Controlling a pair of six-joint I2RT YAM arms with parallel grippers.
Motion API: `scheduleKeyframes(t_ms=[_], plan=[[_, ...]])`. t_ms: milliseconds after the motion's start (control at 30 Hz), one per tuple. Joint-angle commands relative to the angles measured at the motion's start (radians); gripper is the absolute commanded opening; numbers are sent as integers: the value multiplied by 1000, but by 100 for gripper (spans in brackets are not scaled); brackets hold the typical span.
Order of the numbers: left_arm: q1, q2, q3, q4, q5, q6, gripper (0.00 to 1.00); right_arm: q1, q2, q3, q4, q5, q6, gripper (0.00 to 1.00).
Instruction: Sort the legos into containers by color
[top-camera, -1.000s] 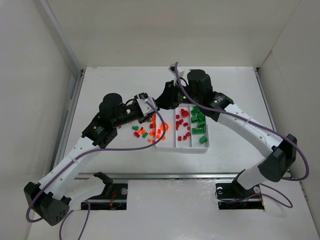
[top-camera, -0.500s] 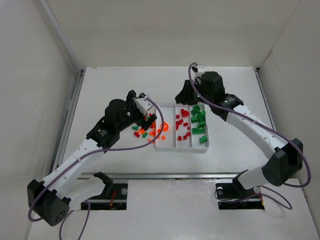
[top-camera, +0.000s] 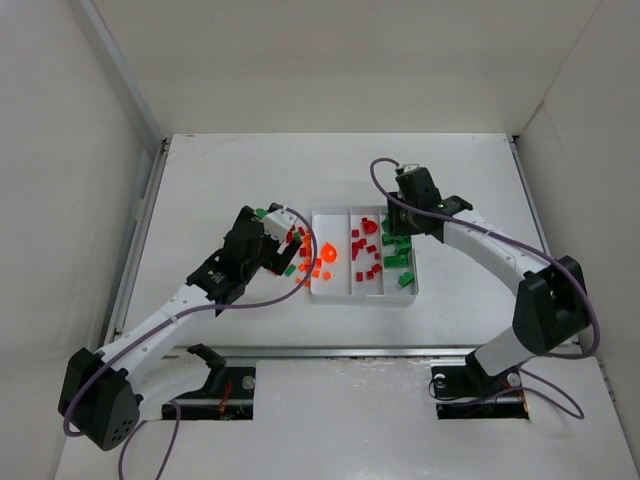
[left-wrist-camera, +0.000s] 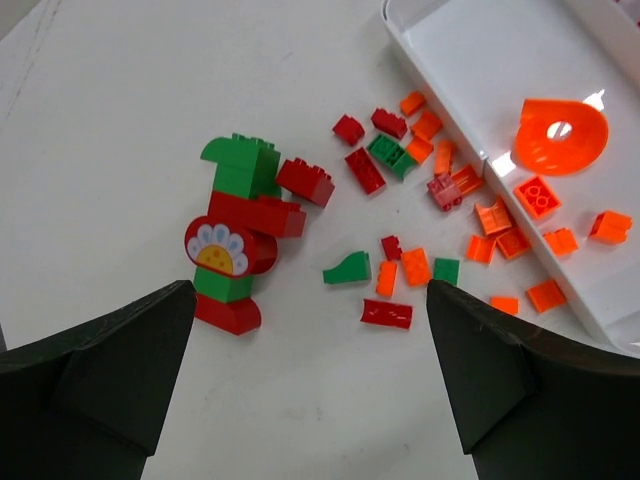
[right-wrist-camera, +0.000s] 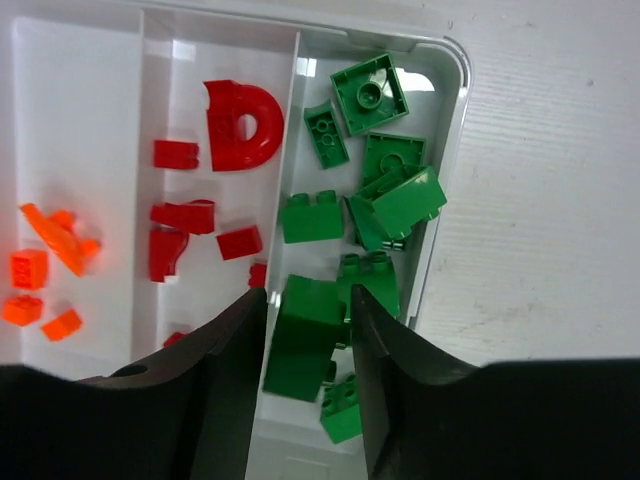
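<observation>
The white tray (top-camera: 365, 297) holds orange legos in its left container, red ones in the middle and green ones (right-wrist-camera: 370, 95) on the right. My right gripper (right-wrist-camera: 305, 300) hangs over the green container (top-camera: 400, 218), jaws apart. A green brick (right-wrist-camera: 305, 345) sits tilted between them, with a slit of space beside the right finger. My left gripper (left-wrist-camera: 310, 295) is wide open and holds nothing, above the loose legos (left-wrist-camera: 385, 312) left of the tray (top-camera: 283, 243). A stacked red and green figure with a flower piece (left-wrist-camera: 235, 235) stands there too.
Loose red, green and orange bricks (top-camera: 300, 262) lie scattered against the tray's left wall (left-wrist-camera: 450, 120). A large orange round piece (left-wrist-camera: 560, 135) lies in the left container. White walls enclose the table on the left, back and right.
My left gripper opened and drew back left from the tray to above the loose pile. My right gripper swung right and nearer, over the green container, and its jaws widened.
</observation>
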Motion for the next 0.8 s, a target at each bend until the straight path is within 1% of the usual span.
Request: scheduleKeyframes(t_ms=[0,33,100,133,167,200,267,300,333,367,400,433,500,533,567,600,667,700,733,767], plan=[[-5,5,-30,58,-39,23,100,-6,28,0,-4,10,-17,47],[-5,17,-42,58,-39,32,100,-6,48,0,-16,10,-17,56],[6,32,-56,68,-10,63,100,-6,57,18,-30,10,-28,70],[6,43,-56,68,4,110,100,-6,71,46,-45,10,-28,72],[21,43,-79,79,50,143,100,-6,80,63,-54,19,-37,73],[30,52,-89,79,81,179,92,-6,80,82,-65,19,-37,76],[50,52,-119,88,133,267,83,-6,98,151,-105,19,-48,76],[60,52,-148,88,201,364,80,-6,98,176,-116,19,-60,76],[72,52,-158,76,243,415,76,-6,98,198,-126,6,-60,76],[101,52,-168,43,288,466,74,-6,109,242,-126,-5,-74,76],[118,52,-180,26,367,514,74,-6,109,263,-126,-14,-83,76],[135,52,-180,12,395,598,73,-6,123,285,-126,-14,-83,77],[177,64,-191,12,429,649,71,-6,147,351,-126,-39,-83,77],[191,83,-191,21,449,669,71,-6,160,371,-126,-39,-92,77],[205,115,-191,21,461,712,71,-6,170,388,-116,-71,-102,77],[236,136,-174,30,472,732,71,-6,192,417,-116,-82,-102,77],[267,190,-123,30,493,749,70,-6,215,440,-106,-100,-111,77],[285,256,-97,30,509,749,70,-6,224,449,-106,-109,-122,77],[322,290,-64,7,521,749,69,-6,233,460,-106,-109,-122,77],[342,323,12,-20,564,749,64,-6,244,471,-106,-109,-122,77]])
